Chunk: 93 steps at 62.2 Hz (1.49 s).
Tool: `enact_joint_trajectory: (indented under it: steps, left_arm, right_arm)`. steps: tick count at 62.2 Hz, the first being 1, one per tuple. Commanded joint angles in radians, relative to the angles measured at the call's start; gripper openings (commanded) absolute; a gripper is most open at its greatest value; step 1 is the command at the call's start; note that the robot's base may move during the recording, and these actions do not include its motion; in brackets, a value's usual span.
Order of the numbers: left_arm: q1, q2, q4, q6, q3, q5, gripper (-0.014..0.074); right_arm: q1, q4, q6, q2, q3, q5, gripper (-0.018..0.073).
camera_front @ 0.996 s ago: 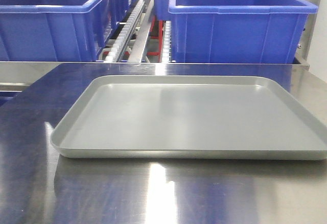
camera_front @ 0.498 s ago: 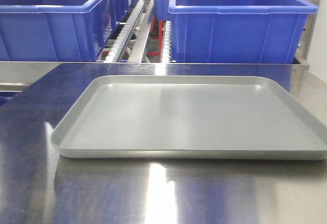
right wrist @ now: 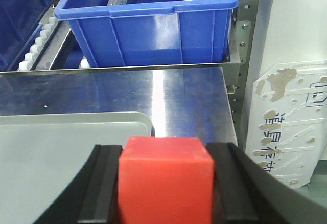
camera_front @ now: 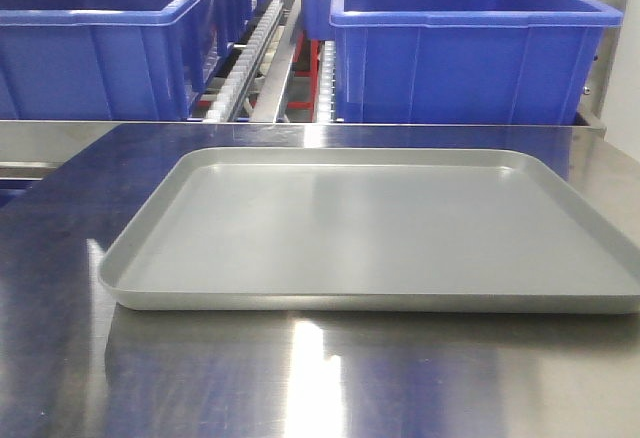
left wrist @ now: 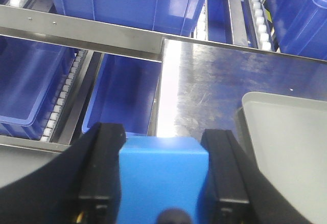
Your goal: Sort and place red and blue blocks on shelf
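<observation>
Front view: one grey tray (camera_front: 370,228) is seen on the steel table (camera_front: 300,378), with two blue tubs (camera_front: 470,48) parked on the shelf (camera_front: 250,68) behind it.

Left wrist: one blue block (left wrist: 163,183) is clamped between the left gripper (left wrist: 162,147)'s two fingers. The gripper is pointed at the shelf, tray off to its right.

Right wrist: one red block (right wrist: 166,183) is pinched tight by the right gripper (right wrist: 164,152). The tray is ahead-left and one tub dead ahead.

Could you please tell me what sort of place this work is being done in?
Most likely a factory or warehouse picking station: big blue plastic tubs sit on a rack with white roller tracks, and in front stands a shiny steel table carrying a shallow grey tray.
</observation>
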State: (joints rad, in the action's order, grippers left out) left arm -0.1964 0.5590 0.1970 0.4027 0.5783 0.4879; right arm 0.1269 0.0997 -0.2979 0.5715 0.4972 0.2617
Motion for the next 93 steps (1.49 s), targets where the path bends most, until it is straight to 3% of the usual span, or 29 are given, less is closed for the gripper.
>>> enact_joint_trajectory:
  steps: [1,93]
  left_arm:
    - [0.002,-0.001,0.008,0.01,0.029,-0.085,0.0135]
    - [0.002,-0.001,0.008,0.01,0.029,-0.085,0.0135]
  right_arm:
    - [-0.006,0.014,0.006,-0.004,0.03,-0.09,0.0056]
    - [-0.006,0.014,0.006,-0.004,0.03,-0.09,0.0056]
